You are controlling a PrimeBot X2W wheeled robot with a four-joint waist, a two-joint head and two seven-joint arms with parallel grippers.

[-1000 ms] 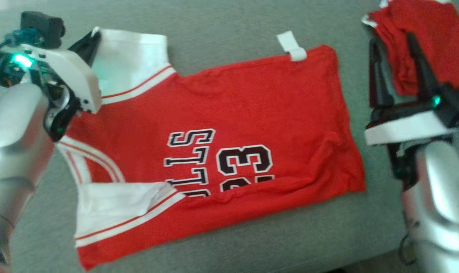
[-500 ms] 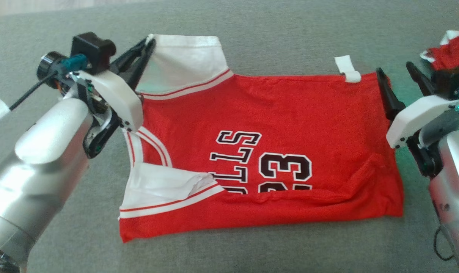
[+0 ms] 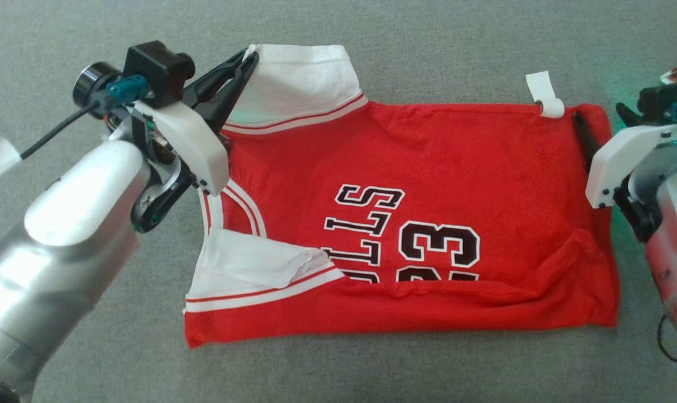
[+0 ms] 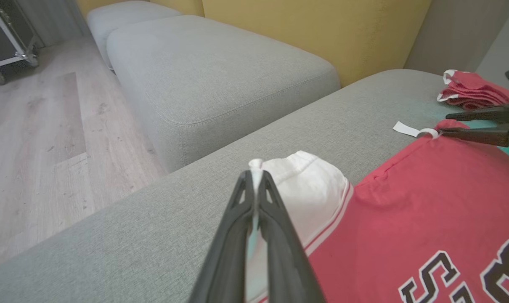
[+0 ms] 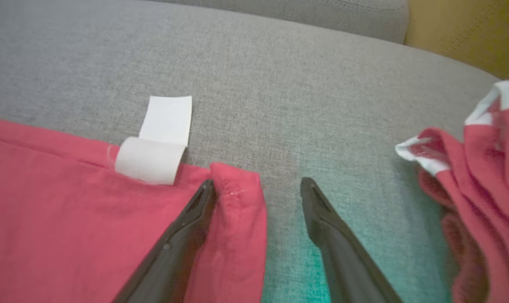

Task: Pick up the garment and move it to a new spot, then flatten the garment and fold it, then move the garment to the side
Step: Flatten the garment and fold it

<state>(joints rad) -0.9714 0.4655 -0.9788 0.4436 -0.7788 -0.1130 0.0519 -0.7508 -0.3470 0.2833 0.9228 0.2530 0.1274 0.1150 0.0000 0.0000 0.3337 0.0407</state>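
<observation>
Mid-fold on the garment (image 3: 428, 168); shift to the side left to do.
Head view: lies flat across mid-frame on grey cushion (image 3: 372, 369), lower edge apparently folded up, long axis left-right, neck left, hem right. Left wrist view: left gripper (image 4: 254, 170) pinching white sleeve (image 4: 309, 185), centre. Right wrist view: right gripper (image 5: 258, 182) spread astride hem corner (image 5: 237, 189), bottom centre.

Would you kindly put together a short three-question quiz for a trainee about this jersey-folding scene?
1. True or false: the left claw is shut on the white sleeve of the jersey.
2. The right claw is: A) shut on the hem; B) open around the jersey's corner; C) shut and empty.
3. Which number is printed on the jersey?
Key: 1 true; 2 B; 3 23.
</observation>
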